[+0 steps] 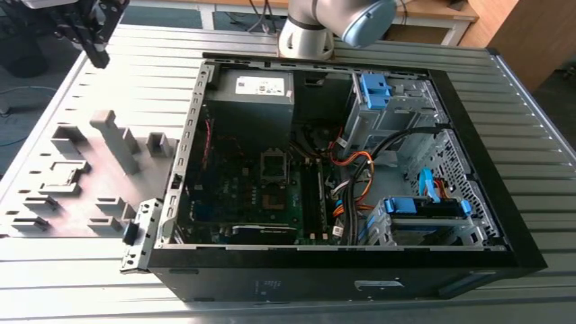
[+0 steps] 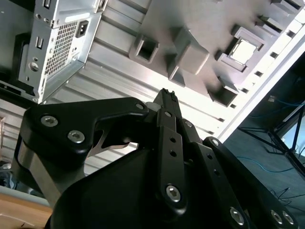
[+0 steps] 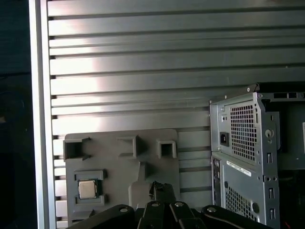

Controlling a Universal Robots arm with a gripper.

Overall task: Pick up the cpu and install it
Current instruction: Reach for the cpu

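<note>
Grey fixture tray [image 1: 104,181] lay on the slatted desk [image 1: 135,74], at the exterior view's left of the open PC case [image 1: 490,192]. The tray carried several raised holders and pockets. The cpu [image 3: 87,189] sat flat in a square pocket of that tray, silver top up, also seen in the second wrist view [image 2: 244,50]. No part of the arm touched it. Inside the case were the motherboard [image 1: 239,192], the power supply [image 1: 247,101], orange cables [image 1: 347,162] and blue drive bays [image 1: 423,206]. The gripper [image 2: 167,95] hung above the desk beyond the tray's far end, well apart from the case. Its fingers were pressed together with nothing between them. The tray's tall upright holders [image 1: 117,138] stood between the gripper and the cpu's pocket.
</note>
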